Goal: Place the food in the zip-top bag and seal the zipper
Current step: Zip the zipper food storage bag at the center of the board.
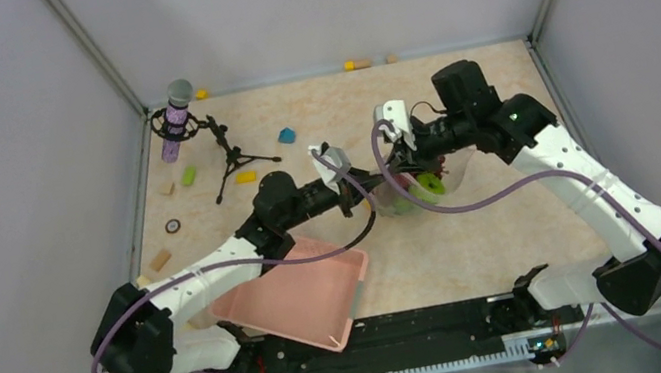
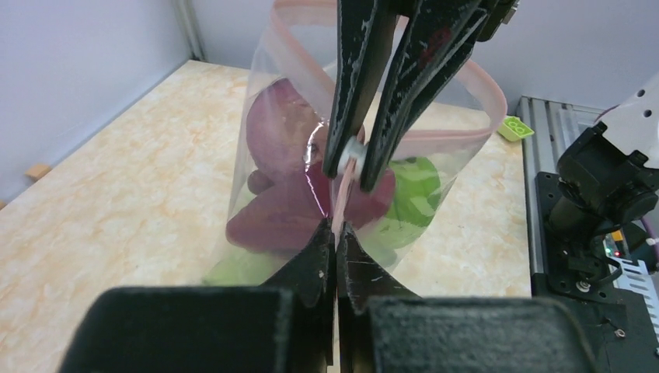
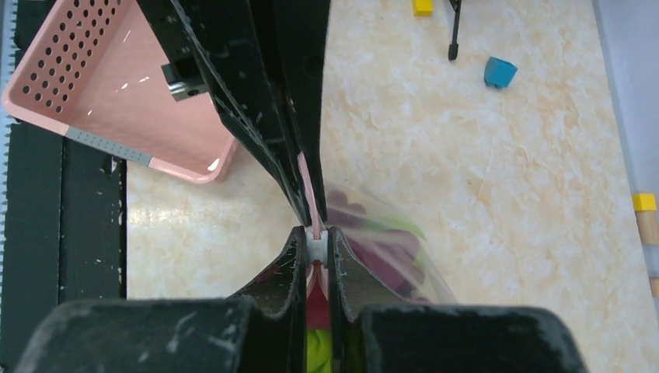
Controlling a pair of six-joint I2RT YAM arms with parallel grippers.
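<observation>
Left pincer and right pincer both pinch the zipper, tips nearly touching. Open table lies beside the zip-top bag.

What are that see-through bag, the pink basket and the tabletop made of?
Bag: thin clear plastic film, glossy. It crinkles, and the food shows through it.
Basket: rigid pink plastic, smooth with a slight sheen, punched with rows of holes.
Tabletop: beige marble pattern, matte. It is probably a printed laminate or sheet rather than stone, but the look leaves that open.
</observation>
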